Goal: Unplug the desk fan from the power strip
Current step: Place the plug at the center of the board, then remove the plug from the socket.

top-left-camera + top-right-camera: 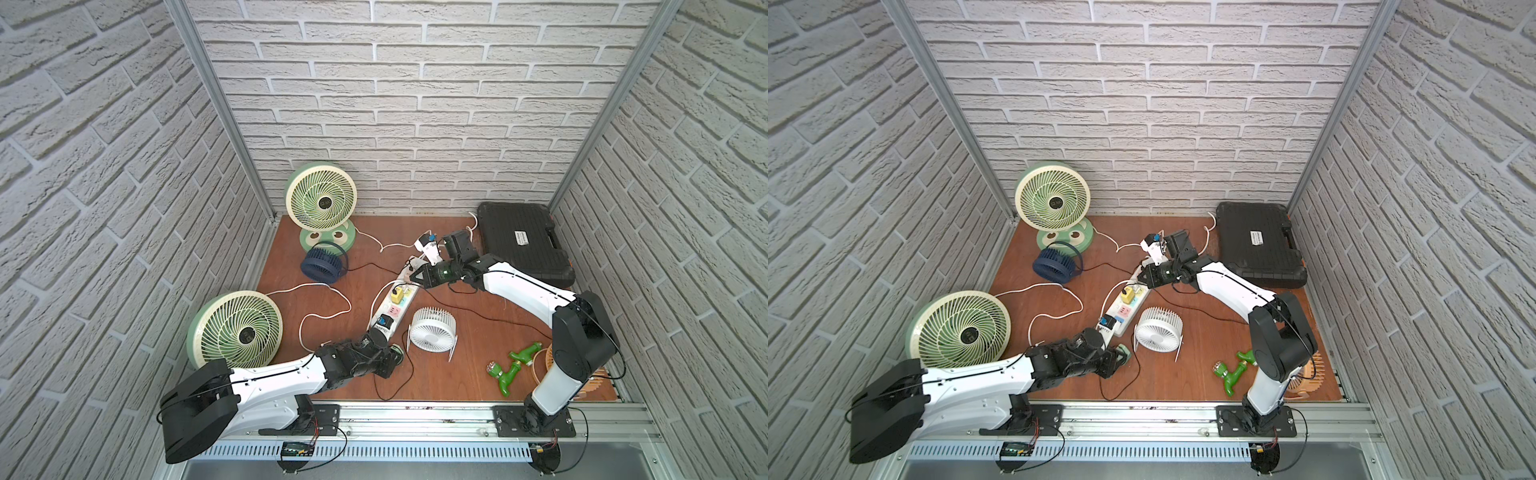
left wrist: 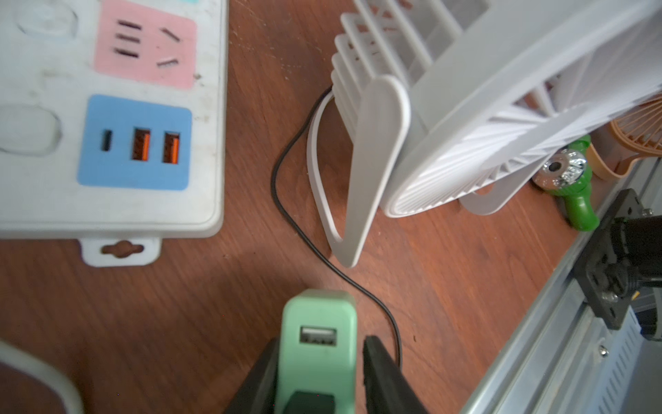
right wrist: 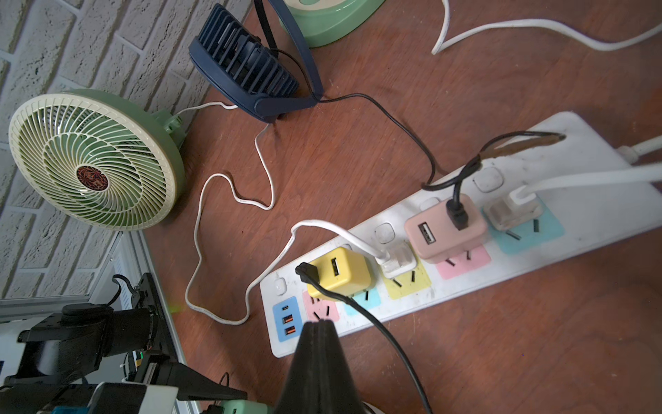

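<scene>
My left gripper (image 2: 320,344) is a little open around a mint green plug block (image 2: 317,315). One finger touches the block and the other has a small gap. The block is apart from the power strip (image 2: 36,200). The strip lies slanted in the middle of the brown table (image 2: 161,322), beside the white fan (image 2: 447,143). Farther out, my right gripper (image 3: 317,333) is squeezed tight on nothing, above the strip.

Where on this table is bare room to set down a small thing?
Freest: the table's front strip between the white fan, the green taps and the rail; a black cable loops beside it. Also between that fan and the black case. Crowded: around the power strip, with plugs and cords.
</scene>
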### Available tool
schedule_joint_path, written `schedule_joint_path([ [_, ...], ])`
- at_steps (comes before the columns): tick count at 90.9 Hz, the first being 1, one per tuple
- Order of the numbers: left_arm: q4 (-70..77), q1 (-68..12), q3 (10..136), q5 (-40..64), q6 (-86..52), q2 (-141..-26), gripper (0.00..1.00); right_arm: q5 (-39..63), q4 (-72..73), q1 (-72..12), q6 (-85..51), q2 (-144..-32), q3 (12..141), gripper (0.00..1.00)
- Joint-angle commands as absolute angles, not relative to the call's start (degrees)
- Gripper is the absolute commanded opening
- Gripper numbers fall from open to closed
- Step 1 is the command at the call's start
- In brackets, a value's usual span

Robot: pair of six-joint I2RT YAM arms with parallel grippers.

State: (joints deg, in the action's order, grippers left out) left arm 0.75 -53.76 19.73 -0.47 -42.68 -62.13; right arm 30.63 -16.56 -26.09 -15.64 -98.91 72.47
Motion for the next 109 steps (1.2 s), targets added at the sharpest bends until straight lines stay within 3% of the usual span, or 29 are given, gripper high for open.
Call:
schedule_joint_path([
  [1, -2.4, -53.9, 22.1, -2.2, -41.0, -59.9, 0.5, 31.8, -16.8, -25.5, -14.1, -99.6, 74.8, 0.03],
  [20, -8.8, -53.2, 24.5, -4.9, -38.8, -54.4, 0.65, 32.2, -19.8, -24.6, -12.0, -100.9, 76.3, 0.03],
  [44, -12.8, -46.4, 28.6, -8.7, -34.9, -48.8, 0.66, 33.3, -21.1, -23.2, -10.1, -103.8, 76.3, 0.03],
  [68, -6.5, -39.0, 31.4, -5.0, -30.5, -55.7, 0.67, 33.7, -20.5, -23.0, -9.5, -108.2, 76.9, 0.03],
  [109, 3.8, -35.8, 35.5, -2.9, -26.8, -69.7, 0.68, 39.9, -18.4, -23.1, -9.9, -112.9, 76.7, 0.03],
])
